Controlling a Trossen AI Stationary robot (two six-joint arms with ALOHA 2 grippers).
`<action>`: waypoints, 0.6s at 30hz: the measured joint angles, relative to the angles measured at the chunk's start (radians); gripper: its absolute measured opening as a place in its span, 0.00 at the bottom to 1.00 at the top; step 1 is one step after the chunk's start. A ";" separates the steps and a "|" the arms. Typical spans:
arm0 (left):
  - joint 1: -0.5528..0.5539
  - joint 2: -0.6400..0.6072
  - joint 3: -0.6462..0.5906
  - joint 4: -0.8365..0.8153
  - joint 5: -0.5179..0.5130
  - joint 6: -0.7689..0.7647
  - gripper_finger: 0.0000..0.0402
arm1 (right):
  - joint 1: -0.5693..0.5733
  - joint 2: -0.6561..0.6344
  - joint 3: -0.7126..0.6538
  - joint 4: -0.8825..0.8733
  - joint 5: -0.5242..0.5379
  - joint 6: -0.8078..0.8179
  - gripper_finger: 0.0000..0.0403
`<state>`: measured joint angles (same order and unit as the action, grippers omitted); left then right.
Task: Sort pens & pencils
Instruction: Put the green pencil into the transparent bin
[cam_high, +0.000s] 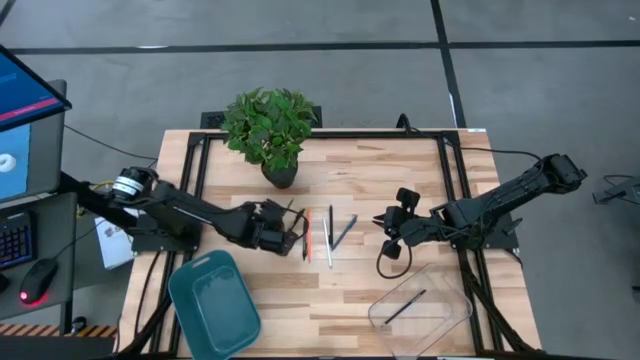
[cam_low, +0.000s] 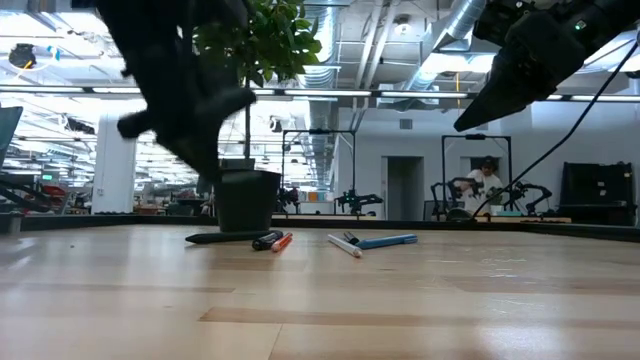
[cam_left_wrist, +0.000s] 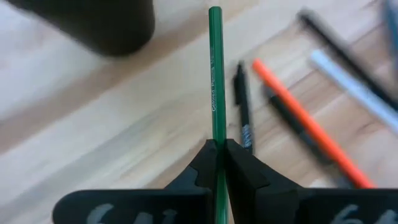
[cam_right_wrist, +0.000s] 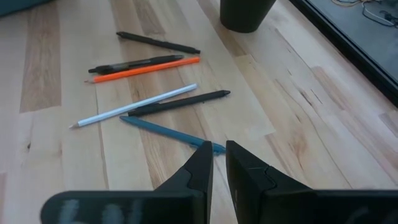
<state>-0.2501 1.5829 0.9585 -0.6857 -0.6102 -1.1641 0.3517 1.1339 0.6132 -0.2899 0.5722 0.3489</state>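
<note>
Left claw (cam_left_wrist: 217, 155) pinched tight on a green pencil (cam_left_wrist: 215, 74), held off the tabletop (cam_high: 400, 190) at about 9 o'clock of the loose row of pens and pencils (cam_high: 328, 236); teal tray (cam_high: 214, 304) lies at 7 o'clock of it, clear bin (cam_high: 420, 310) with one dark pen at 4 o'clock. Carry pencil level, likely to the teal tray, keeping grip firm so it cannot swivel, and clear the rim before release. Right claw (cam_right_wrist: 217, 158) hovers at 3 o'clock of the row, jaws a narrow slit, empty.

Grey floor (cam_high: 330, 80) surrounds the wooden counter (cam_high: 400, 300). Beyond the counter, exposed ceiling ducts (cam_low: 455, 30), strip lights and a white pillar (cam_low: 112, 170).
</note>
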 joint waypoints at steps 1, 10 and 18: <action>-0.011 -0.017 0.014 -0.024 -0.007 0.000 0.01 | 0.000 0.000 0.000 0.000 0.000 0.000 0.17; -0.150 -0.101 0.168 -0.163 -0.061 0.000 0.01 | 0.000 0.000 0.000 -0.004 0.000 0.002 0.17; -0.242 -0.119 0.293 -0.283 -0.183 0.016 0.01 | 0.000 0.000 0.000 -0.004 0.000 0.002 0.17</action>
<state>-0.4922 1.4642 1.2513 -0.9684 -0.7932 -1.1481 0.3518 1.1339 0.6132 -0.2943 0.5723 0.3508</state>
